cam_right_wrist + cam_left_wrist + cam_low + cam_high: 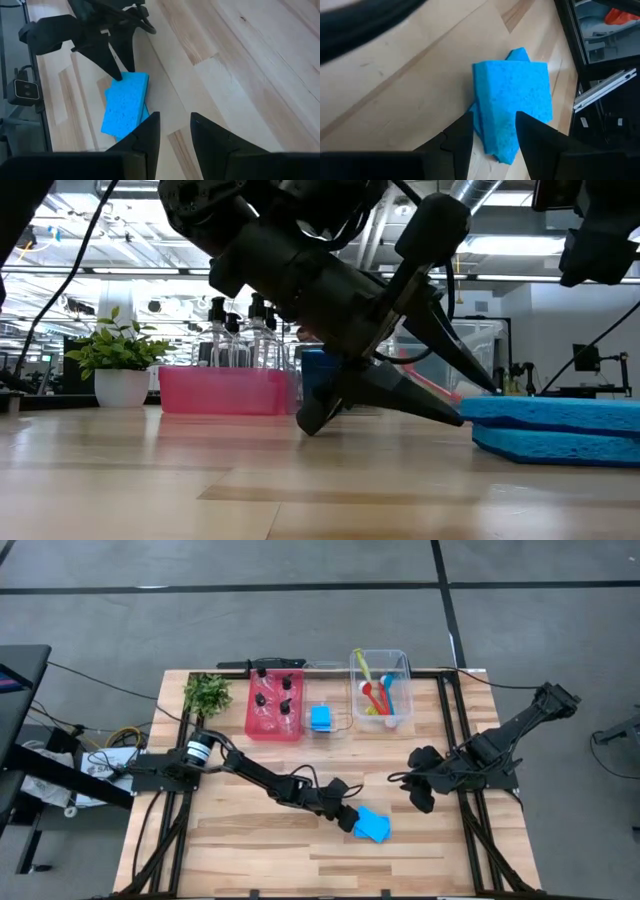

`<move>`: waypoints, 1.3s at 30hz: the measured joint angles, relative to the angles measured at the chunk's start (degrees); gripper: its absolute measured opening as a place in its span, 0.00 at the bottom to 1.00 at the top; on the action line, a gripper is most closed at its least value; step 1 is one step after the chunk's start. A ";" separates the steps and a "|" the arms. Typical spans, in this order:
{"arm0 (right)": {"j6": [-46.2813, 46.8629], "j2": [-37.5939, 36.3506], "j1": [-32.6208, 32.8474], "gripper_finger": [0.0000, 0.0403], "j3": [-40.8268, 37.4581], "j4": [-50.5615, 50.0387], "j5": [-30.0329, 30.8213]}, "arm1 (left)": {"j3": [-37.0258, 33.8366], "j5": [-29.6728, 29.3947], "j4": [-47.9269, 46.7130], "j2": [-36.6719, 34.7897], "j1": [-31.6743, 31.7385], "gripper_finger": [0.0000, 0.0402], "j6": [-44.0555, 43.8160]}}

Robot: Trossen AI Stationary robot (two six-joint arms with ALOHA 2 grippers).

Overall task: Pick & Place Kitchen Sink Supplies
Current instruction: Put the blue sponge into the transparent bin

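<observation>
Two blue sponges (372,826) lie stacked flat on the table near its middle, the upper one turned askew on the lower (515,95). My left gripper (352,820) is open and slants down at the stack's left end (470,412), one finger on either side of the upper sponge's near corner (500,150). My right gripper (422,795) is open and hovers to the right of the sponges (125,102), touching nothing. Clear bottles with black caps (275,695) stand in a red bin. Red, blue and yellow-green brushes (378,690) rest in a clear bin. A third blue sponge (321,718) sits between the bins. My left gripper has its fingertips (120,74) at the upper sponge's near corner (131,76), coming slanting down from the table's left. Whether the fingers touch the sponge, I cannot tell. The sponge lies flat on the lower one.
A leafy plant in a white pot (207,693) stands at the far left corner beside the red bin (252,725). The clear bin (403,660) is at the far edge. Bare wood stretches along the near side of the table (250,850). Black frame rails run down the right side (470,830).
</observation>
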 joint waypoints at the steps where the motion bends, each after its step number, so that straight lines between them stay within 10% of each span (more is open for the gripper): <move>1: 0.00 0.16 0.00 0.25 0.00 0.01 0.01 | 0.20 0.12 -0.15 0.36 -0.04 0.37 -0.02; 13: -0.01 3.27 0.00 0.25 0.00 0.26 0.02 | 0.01 0.51 -0.49 -0.90 -0.17 0.03 6.20; 39: -0.01 7.28 2.70 0.25 0.00 3.52 -0.09 | -10.38 -19.62 -7.97 -29.29 -0.04 0.01 19.87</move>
